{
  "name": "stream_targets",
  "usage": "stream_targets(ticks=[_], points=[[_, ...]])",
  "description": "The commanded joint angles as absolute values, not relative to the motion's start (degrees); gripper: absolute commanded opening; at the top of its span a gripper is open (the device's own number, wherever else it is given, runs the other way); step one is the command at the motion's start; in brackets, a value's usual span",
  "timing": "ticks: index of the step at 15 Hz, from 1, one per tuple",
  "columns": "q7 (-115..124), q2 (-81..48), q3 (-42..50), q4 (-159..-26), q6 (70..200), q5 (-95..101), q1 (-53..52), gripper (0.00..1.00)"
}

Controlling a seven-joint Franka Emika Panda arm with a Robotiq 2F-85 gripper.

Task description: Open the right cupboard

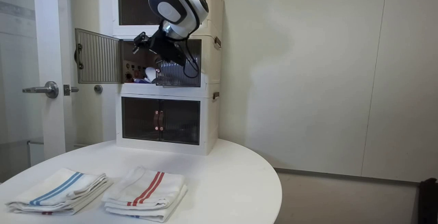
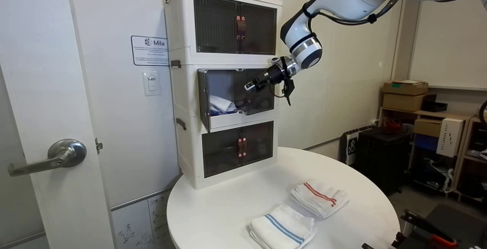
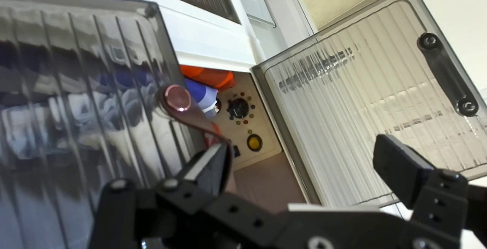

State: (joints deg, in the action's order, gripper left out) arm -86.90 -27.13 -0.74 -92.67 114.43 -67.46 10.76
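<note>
At the middle cupboard [image 1: 210, 63], beside the swung-out left door [image 1: 99, 56], the right door [image 3: 95, 108] seems ajar; we hold our fingers [image 3: 399, 169] wide, one just beside its strap [image 3: 190, 115], presumably to hook it.

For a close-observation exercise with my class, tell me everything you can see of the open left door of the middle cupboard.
The left door is a rectangular, greyish see-through panel with vertical ribs and a plain border, plastic by its look. A dark handle with two round fasteners sits near its free edge. The door stands upright, swung wide outward, joined along its opposite edge to the middle cupboard. The gripper appears clear of it.
</note>
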Motion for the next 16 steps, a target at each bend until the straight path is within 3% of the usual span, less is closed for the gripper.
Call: stream_targets(ticks=[1,16], points=[[-85.0,-25.5,-0.6,-94.3,111.9,-67.0,9.5,1.00],[-83.6,-23.1,2.4,-97.3,121.5,-67.7,10.8,1.00]])
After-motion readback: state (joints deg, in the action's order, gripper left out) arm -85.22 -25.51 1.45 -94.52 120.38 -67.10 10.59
